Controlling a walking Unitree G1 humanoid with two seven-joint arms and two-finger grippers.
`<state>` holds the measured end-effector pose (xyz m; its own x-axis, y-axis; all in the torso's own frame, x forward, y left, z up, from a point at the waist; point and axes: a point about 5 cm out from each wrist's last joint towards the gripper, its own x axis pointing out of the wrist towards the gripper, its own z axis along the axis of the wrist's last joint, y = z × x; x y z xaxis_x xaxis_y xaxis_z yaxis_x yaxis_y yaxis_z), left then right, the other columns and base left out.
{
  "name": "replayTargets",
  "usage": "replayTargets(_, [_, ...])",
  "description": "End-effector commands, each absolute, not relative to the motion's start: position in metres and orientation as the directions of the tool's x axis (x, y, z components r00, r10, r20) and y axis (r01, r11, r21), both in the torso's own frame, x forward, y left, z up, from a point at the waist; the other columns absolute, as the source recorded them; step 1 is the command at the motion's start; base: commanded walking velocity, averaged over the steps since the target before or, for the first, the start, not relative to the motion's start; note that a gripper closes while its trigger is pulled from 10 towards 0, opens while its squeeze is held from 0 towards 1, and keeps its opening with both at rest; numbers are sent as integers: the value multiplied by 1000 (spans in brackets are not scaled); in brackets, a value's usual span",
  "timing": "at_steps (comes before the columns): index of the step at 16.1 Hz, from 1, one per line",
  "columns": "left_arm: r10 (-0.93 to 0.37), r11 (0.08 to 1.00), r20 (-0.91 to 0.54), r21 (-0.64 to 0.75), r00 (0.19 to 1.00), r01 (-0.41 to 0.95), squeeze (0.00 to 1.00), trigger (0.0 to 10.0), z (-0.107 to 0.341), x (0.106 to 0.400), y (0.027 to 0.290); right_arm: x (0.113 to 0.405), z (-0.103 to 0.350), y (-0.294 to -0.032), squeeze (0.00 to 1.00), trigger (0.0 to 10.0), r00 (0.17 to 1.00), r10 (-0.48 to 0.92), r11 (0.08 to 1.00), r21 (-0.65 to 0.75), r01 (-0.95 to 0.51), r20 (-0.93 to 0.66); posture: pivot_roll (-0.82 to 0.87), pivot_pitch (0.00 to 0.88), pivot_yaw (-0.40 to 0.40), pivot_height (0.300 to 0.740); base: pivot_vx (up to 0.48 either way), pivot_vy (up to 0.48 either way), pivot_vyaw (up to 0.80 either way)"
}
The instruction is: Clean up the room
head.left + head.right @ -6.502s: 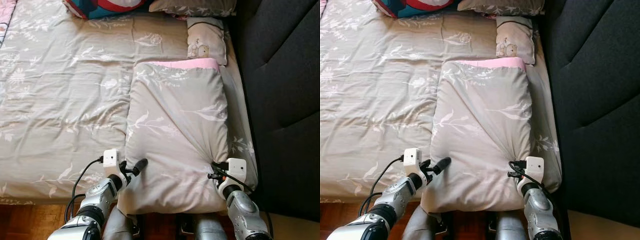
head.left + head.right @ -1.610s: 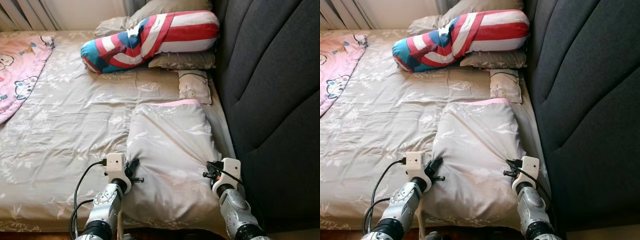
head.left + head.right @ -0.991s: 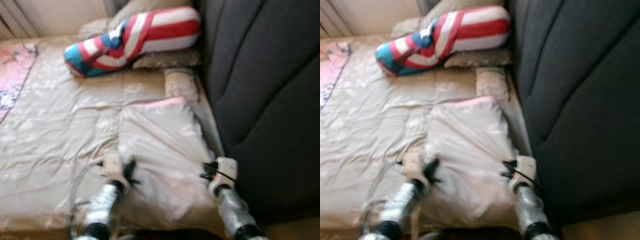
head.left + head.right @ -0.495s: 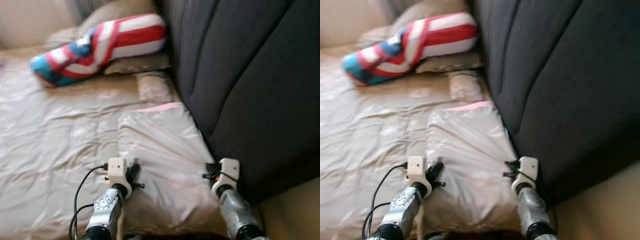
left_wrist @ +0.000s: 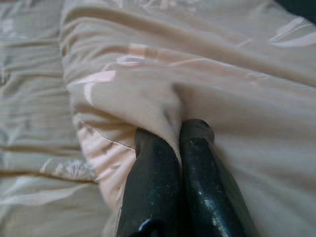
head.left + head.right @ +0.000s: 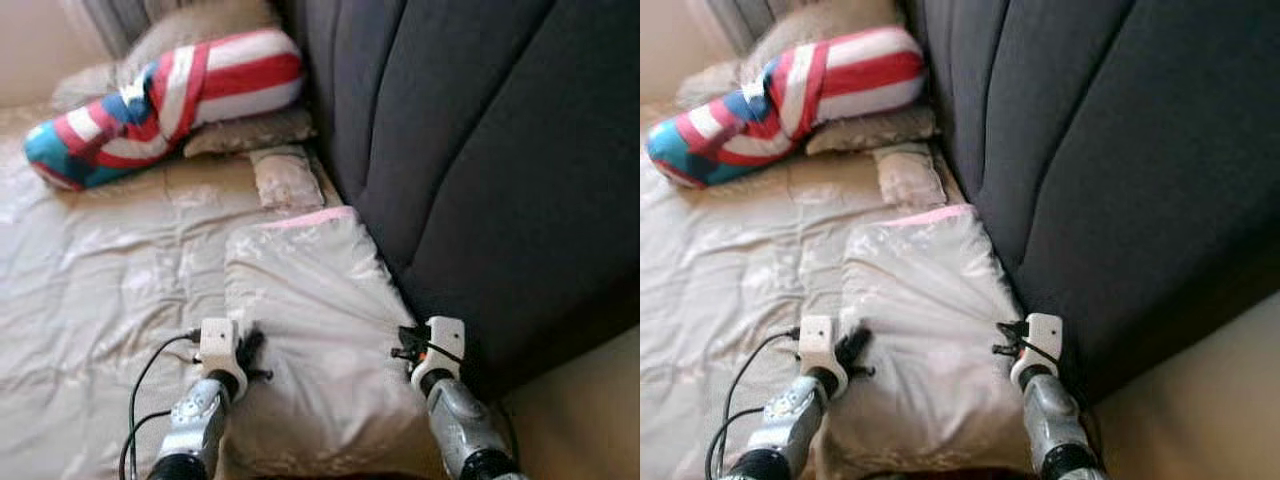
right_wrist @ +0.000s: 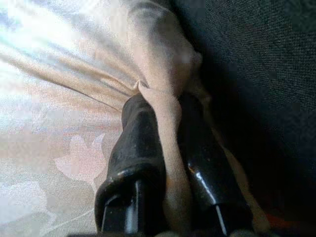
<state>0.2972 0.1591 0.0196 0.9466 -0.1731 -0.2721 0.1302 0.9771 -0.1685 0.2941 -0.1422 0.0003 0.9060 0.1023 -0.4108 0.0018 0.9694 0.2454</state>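
- Left gripper (image 5: 173,136): fingers pinched onto a fold of fabric at the near-left edge of the grey floral pillow (image 6: 310,330).
- Right gripper (image 7: 165,111): fingers clamped on a bunch of the same pillowcase at the near-right edge, tight against the dark upholstered headboard (image 6: 480,150).
- Pillow sits on the bed (image 6: 100,270), its right side just beside the headboard, pink trim at the far edge. Both arms grip its near end.
- Beyond it: small bear-print pillow (image 6: 286,178) near the headboard, then a flat grey pillow (image 6: 250,130) with a red/white/blue striped bolster (image 6: 165,95) lying on top.
- Progress, my read: pillow is grasped and roughly lined up along the headboard, not yet let go. Bedcover is creased. Remaining looks like pushing it up towards the other pillows and releasing.
- Text/brands: none readable; frames are soft.
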Motion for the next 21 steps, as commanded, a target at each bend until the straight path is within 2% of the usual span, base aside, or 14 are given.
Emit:
replayTargets(1, [-208,972,-197,-153,958,179,0,10000,36,308,147,295,2,-149,0,10000,914,89,971,239,9,-396,-21,140,-8,740,0,0,0])
replayTargets(14, [-209,966,-170,-188,963,176,0,10000,41,311,143,297,3,-143,0,10000,908,115,972,235,-20,-402,-13,145,5,740,0,0,0])
replayTargets(21, [-219,964,-169,-189,961,187,0,10000,42,310,142,298,4,-147,0,10000,911,88,977,213,-1,-403,-11,152,19,740,297,0,0])
